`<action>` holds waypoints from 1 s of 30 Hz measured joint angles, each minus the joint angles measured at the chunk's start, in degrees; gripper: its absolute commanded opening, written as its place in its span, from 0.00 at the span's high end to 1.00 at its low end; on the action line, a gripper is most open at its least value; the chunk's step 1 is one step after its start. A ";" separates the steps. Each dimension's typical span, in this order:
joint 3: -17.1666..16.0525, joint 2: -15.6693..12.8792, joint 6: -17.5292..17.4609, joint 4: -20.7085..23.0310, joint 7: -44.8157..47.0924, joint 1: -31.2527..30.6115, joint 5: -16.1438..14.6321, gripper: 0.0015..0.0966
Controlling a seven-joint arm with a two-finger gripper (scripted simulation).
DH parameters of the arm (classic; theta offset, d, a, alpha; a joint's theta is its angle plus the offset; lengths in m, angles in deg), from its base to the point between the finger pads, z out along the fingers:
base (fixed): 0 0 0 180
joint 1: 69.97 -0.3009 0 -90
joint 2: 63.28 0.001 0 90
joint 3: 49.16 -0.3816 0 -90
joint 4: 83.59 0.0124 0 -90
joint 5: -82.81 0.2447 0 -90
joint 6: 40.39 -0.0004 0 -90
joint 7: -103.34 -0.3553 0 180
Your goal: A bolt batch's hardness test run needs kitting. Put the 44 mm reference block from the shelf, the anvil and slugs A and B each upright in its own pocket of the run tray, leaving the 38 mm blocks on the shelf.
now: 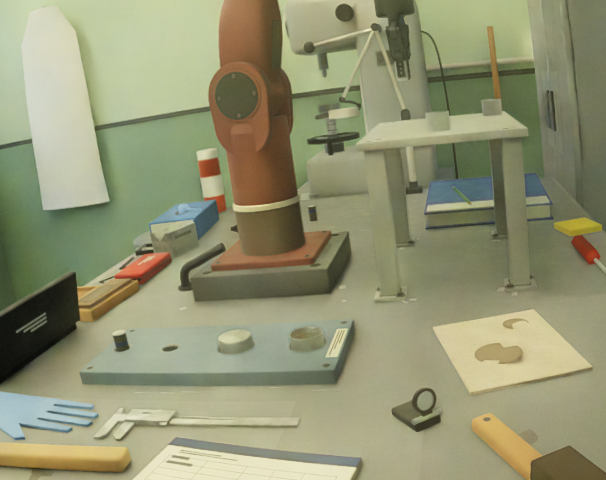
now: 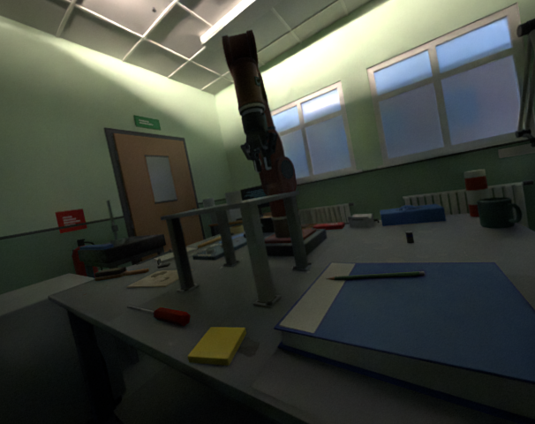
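On the grey bench the blue run tray lies in front of the arm's base, with a dark slug upright in its leftmost pocket. The small pocket beside it is empty. A grey disc-shaped block sits in the third pocket and a pale ring-like part in the fourth. On the white shelf stand two small grey blocks. Another dark slug stands on the bench behind the arm's base. My gripper hangs above the shelf's left part, partly open and empty.
A hardness tester stands behind the shelf, and a blue book with a pencil lies beside it. A yellow pad, screwdriver, cream template, mallet, loupe, caliper and glove lie around.
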 measured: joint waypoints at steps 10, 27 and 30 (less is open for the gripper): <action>-11.78 0.33 -0.03 -1.55 -4.55 -16.82 -0.98 0.60; -17.88 -6.52 2.52 3.77 -11.41 -34.77 -7.33 0.60; -17.87 -6.49 2.51 3.75 -11.41 -34.72 -7.32 0.60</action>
